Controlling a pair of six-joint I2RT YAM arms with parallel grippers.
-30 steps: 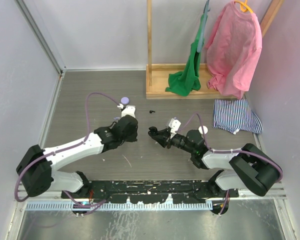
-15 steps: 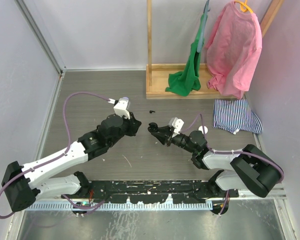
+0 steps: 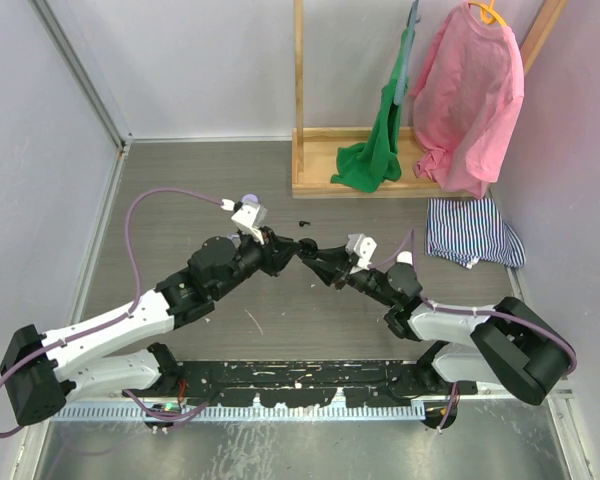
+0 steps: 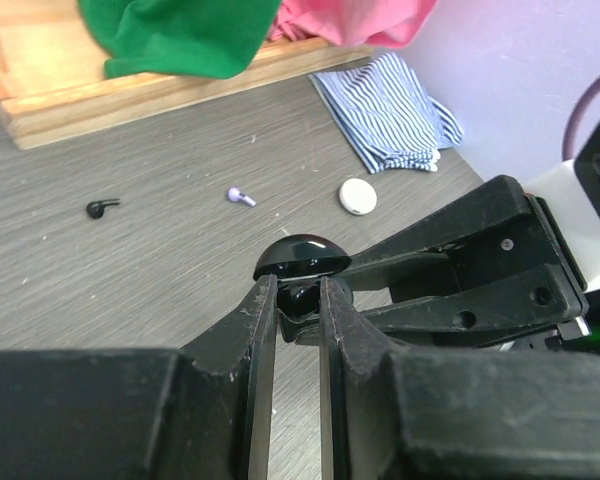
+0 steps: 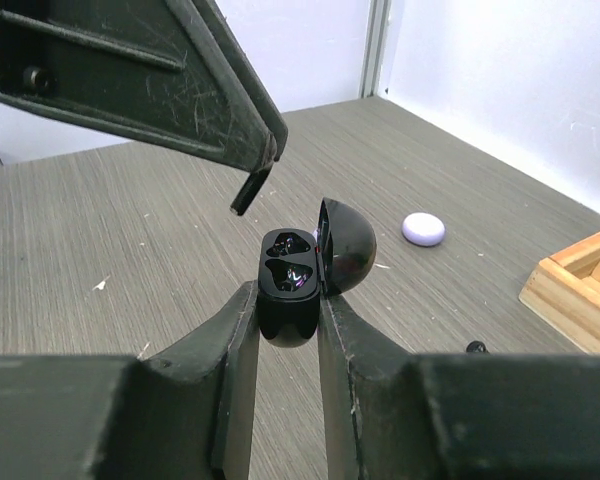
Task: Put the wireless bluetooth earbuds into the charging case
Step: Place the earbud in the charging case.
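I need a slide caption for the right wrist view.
Right gripper holds the open black charging case; left gripper holds a black earbud close to it.

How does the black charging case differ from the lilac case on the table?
The black charging case is open, lid up; the lilac case is closed. The black one is clamped in the right gripper; the lilac one lies on the table. Both are small and rounded.
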